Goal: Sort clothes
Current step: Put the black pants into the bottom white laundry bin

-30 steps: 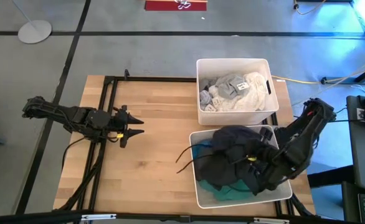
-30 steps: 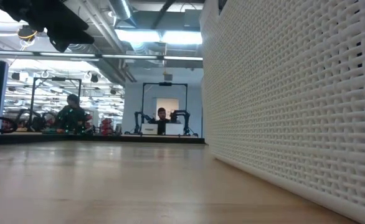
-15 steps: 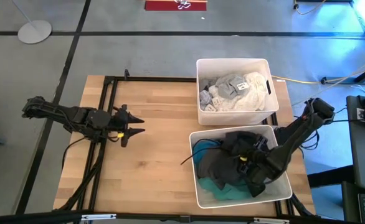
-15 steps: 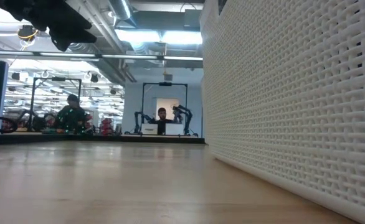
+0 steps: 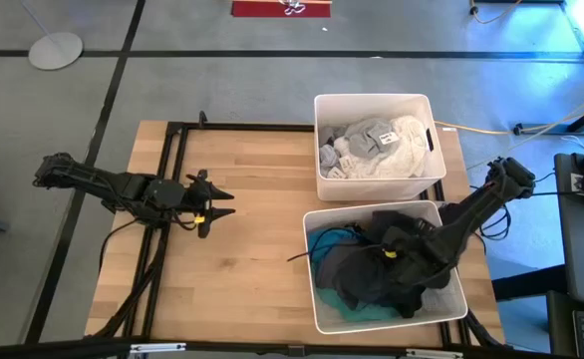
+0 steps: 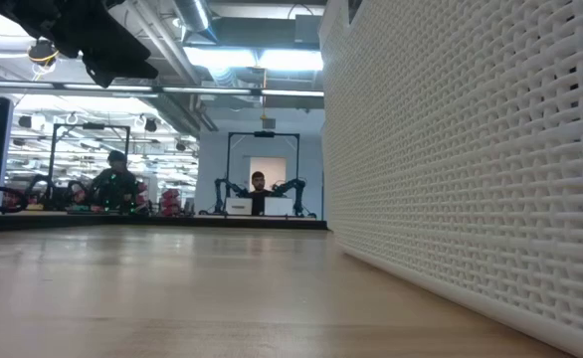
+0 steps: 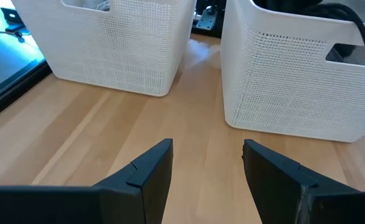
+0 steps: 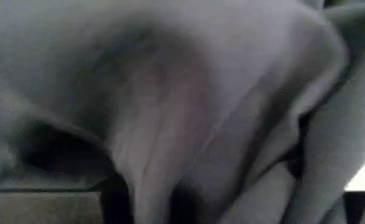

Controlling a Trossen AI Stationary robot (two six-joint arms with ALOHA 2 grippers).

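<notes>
We see the dark clothes heaped in the near bin, where our right gripper is buried; its fingers are partly spread. The light clothes fill the far bin, and our left gripper hovers spread over the table.

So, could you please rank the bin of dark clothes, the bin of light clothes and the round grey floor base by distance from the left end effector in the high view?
1. Bin of dark clothes, near right.
2. Bin of light clothes, far right.
3. Round grey floor base, off the table, far left.
</notes>
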